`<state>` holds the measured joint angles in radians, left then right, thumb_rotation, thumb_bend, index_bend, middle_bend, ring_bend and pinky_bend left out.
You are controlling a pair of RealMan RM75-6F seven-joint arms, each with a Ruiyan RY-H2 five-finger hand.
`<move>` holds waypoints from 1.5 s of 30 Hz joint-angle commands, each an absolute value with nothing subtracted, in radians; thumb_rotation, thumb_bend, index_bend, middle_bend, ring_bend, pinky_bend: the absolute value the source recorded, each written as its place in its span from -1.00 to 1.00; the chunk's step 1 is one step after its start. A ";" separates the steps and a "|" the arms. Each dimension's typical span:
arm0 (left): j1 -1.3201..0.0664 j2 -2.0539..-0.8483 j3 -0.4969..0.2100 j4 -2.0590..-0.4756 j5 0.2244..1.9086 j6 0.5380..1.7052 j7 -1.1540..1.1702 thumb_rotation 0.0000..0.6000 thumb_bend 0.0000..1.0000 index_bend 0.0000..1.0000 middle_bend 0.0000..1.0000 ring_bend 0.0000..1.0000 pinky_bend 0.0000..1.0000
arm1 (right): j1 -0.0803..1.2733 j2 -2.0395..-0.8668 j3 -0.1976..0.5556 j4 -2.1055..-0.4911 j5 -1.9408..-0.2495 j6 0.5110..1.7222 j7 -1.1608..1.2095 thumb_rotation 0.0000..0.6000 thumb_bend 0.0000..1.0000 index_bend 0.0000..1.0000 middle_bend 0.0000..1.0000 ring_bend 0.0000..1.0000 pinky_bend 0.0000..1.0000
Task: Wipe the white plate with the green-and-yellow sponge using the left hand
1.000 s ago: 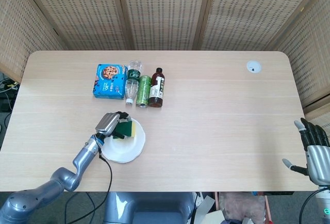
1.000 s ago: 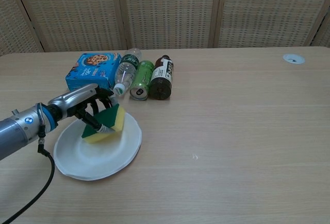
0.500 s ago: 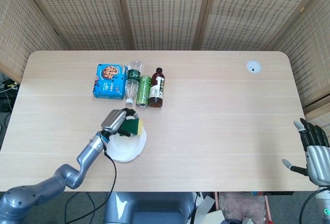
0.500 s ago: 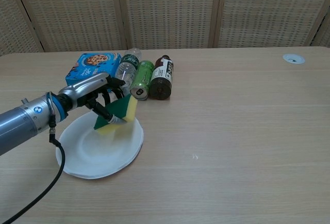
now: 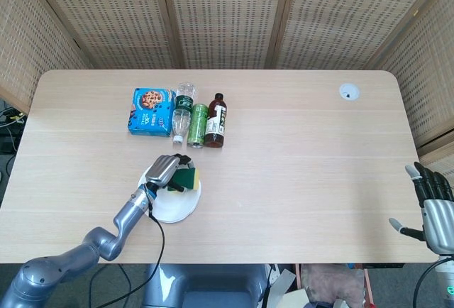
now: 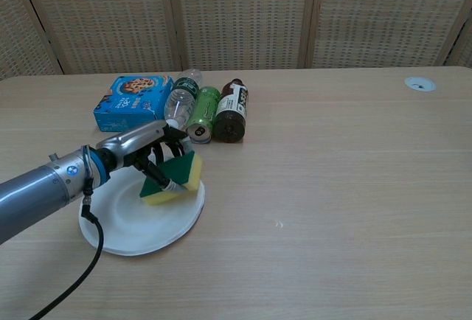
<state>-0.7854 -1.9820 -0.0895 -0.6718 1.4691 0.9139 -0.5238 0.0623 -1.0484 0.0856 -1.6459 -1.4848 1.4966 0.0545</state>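
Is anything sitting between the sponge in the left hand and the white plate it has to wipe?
Nothing visible does. The left hand grips the green-and-yellow sponge directly over the right part of the white plate, whose surface is bare. The bottles, can and cookie box lie farther back on the table, off the plate.

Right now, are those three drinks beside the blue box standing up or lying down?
Lying down. The clear bottle, green can and dark bottle rest on their sides, side by side on the table.
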 commanded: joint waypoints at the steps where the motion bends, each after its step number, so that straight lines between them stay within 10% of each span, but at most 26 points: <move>1: -0.784 -1.962 -0.095 -0.696 1.478 0.944 -0.536 1.00 -0.64 0.23 -0.14 -0.31 0.01 | 0.062 -1.047 0.086 -1.646 -1.486 1.498 0.058 1.00 -1.00 -1.00 -1.00 -1.00 -1.00; 45: -0.746 -1.905 -0.088 -0.707 1.448 0.924 -0.536 1.00 -0.64 0.23 -0.13 -0.31 0.01 | 0.061 -1.043 0.079 -1.655 -1.499 1.499 0.056 1.00 -1.00 -1.00 -1.00 -1.00 -1.00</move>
